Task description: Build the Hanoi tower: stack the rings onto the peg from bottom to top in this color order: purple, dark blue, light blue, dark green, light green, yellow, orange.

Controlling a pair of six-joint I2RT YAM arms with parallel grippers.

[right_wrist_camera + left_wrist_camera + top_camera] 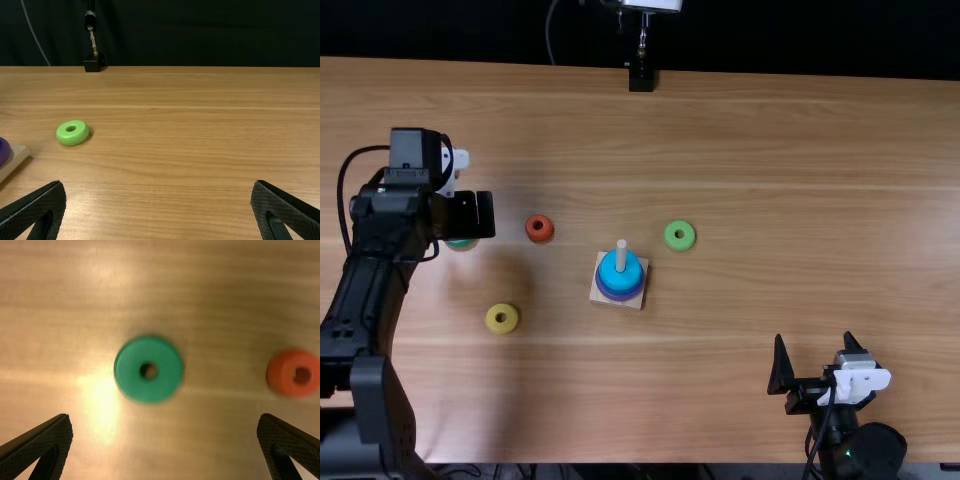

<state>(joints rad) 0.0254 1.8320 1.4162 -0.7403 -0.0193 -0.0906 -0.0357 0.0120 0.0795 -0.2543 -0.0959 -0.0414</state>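
Note:
Over the table's left side is my left gripper (472,214), pointing down and open, partly covering the dark green ring (460,244). In the left wrist view that dark green ring (148,369) lies flat beyond the spread left gripper (165,422), beside the orange ring (295,374). On the peg (621,254) of the wooden base (635,302), the light blue ring (620,273) sits above a blue-purple edge. The light green ring (679,235) and yellow ring (501,318) lie loose. My right gripper (814,342) is open and empty at lower right; the right wrist view shows this gripper (158,187) too.
The orange ring (539,228) lies on the table (770,150) between the left gripper and the base. A black stand (641,78) with a cable is at the table's far edge. The left arm (370,310) runs along the left side.

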